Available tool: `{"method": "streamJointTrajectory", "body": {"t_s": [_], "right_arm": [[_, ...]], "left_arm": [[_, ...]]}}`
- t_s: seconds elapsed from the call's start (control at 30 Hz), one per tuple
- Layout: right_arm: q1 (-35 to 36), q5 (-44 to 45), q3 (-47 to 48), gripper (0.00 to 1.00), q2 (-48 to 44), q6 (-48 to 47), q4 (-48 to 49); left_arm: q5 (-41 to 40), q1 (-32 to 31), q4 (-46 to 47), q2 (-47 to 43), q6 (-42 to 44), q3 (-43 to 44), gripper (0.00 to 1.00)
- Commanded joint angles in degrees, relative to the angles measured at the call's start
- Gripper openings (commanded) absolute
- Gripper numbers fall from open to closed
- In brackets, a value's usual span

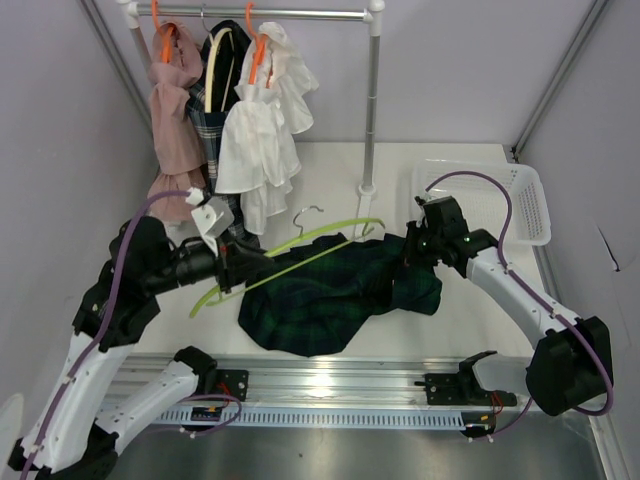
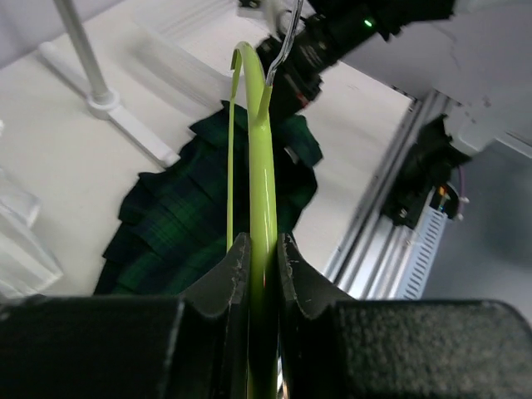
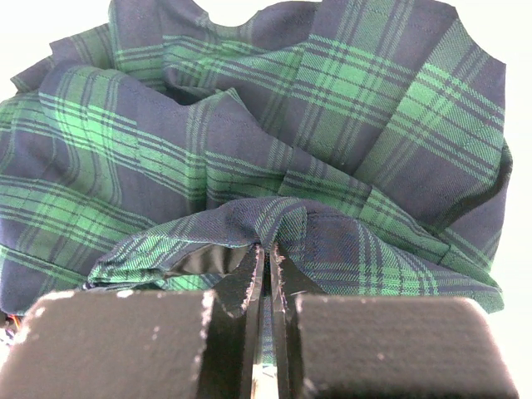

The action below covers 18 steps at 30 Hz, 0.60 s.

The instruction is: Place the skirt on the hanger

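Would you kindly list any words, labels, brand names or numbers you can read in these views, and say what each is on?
No text can be read in any view.
The plaid skirt, green hanger and white basket show no print.
Anything printed on the small parts along the front rail is too small and blurred to read.

Lighting's bright and even from overhead, so shadows on the worktop [image 1: 330, 170] stay soft and faint. The only real glare is a hot white patch on the rail [image 1: 320, 378] up front. On the wrist cams, the left gripper [image 2: 263, 266] and the near end of the hanger [image 2: 264, 199] are mushy. The right gripper [image 3: 268, 274] is dark and blurry, the skirt [image 3: 274, 125] plaid is sharp, and the corners are blown out white.
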Motion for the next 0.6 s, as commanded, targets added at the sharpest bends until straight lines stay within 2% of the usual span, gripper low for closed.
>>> {"method": "streamJointTrajectory", "body": {"t_s": [0.0, 0.27, 0.57], "right_arm": [[-0.53, 0.60, 3.04, 0.00, 0.46, -1.48, -0.75], [-0.97, 0.95, 5.06, 0.00, -0.59, -1.65, -3.04], [-1.23, -0.45, 5.77, 0.00, -3.23, -1.56, -4.80]], "left_arm": [[6.83, -0.38, -3.05, -2.99, 1.53, -3.10, 0.00], [8.51, -1.78, -6.05, -5.28, 1.45, -7.07, 0.00], [2.28, -6.00, -2.71, -1.76, 0.05, -8.65, 0.00]]}}
